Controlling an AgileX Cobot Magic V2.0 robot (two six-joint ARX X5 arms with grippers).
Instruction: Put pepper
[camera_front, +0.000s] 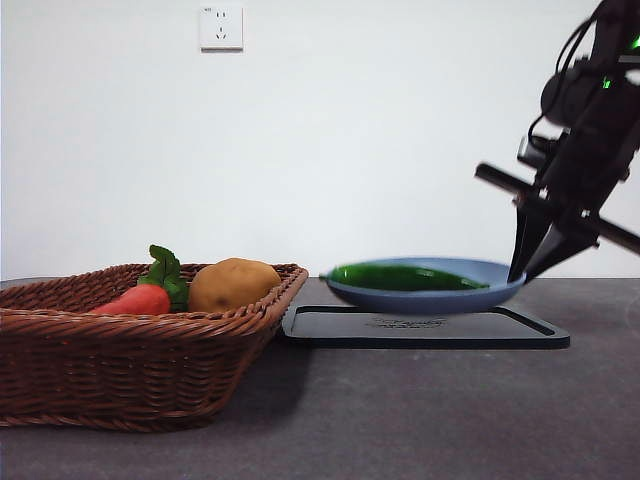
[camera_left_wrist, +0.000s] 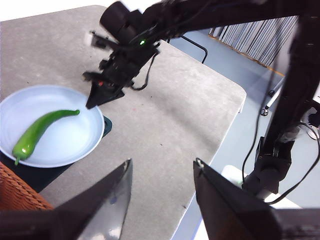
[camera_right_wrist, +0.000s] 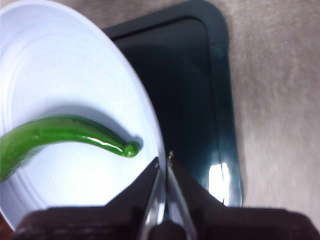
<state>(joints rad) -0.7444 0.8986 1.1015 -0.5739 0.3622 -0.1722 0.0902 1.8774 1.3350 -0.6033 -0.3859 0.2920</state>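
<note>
My right pincer (camera_front: 527, 268) is pressed together on the plate's rim
Glossy curved green pepper (camera_front: 405, 277) lies in the smooth round blue plate (camera_front: 500, 292) held above a dark tray (camera_front: 420, 330)

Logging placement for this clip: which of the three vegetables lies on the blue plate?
The pepper, long and green, lies alone on the blue plate. The red vegetable and potato sit in the wicker basket.

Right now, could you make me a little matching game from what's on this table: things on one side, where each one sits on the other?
Things:
1. pepper
2. potato
3. blue plate
4. right gripper

Places:
A. in the wicker basket
B. held above the black tray
C. lying on the plate
D. closed on the plate's rim

Pairs: 1-C, 2-A, 3-B, 4-D
</note>
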